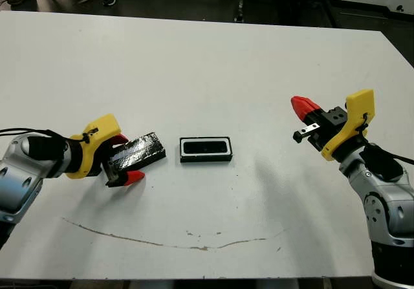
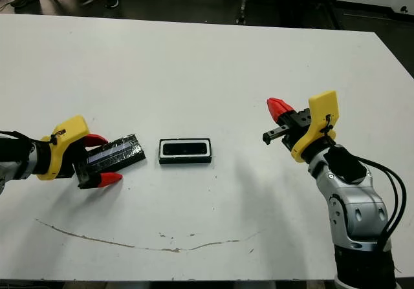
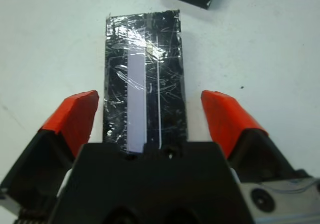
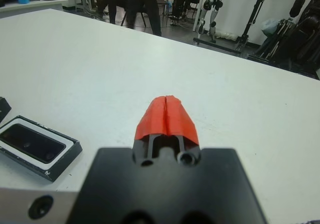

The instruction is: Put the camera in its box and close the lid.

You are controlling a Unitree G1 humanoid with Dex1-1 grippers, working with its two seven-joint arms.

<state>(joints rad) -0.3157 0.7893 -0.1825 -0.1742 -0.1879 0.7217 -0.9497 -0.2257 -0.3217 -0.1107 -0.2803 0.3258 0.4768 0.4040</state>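
Camera (image 1: 206, 147) is seen already seated in the box (image 1: 206, 158) at mid-table (image 1: 207, 63), so closing is judged next: the lid (image 1: 138, 152), lying between the left gripper's (image 1: 123, 161) released jaws, must be clamped and carried over, while the right gripper (image 1: 305, 108) is held clenched, empty, well apart.

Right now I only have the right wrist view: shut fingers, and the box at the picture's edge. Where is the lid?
Observer: The lid lies flat on the table, on the robot's left of the box and apart from it.
Operator: Is anything gripping it?
Observer: No. The left gripper is open, with one finger on each side of the lid and a gap at both.
Operator: Is the whole box uncovered?
Observer: Yes. The head view shows it whole, with the dark camera lying inside the white lining.
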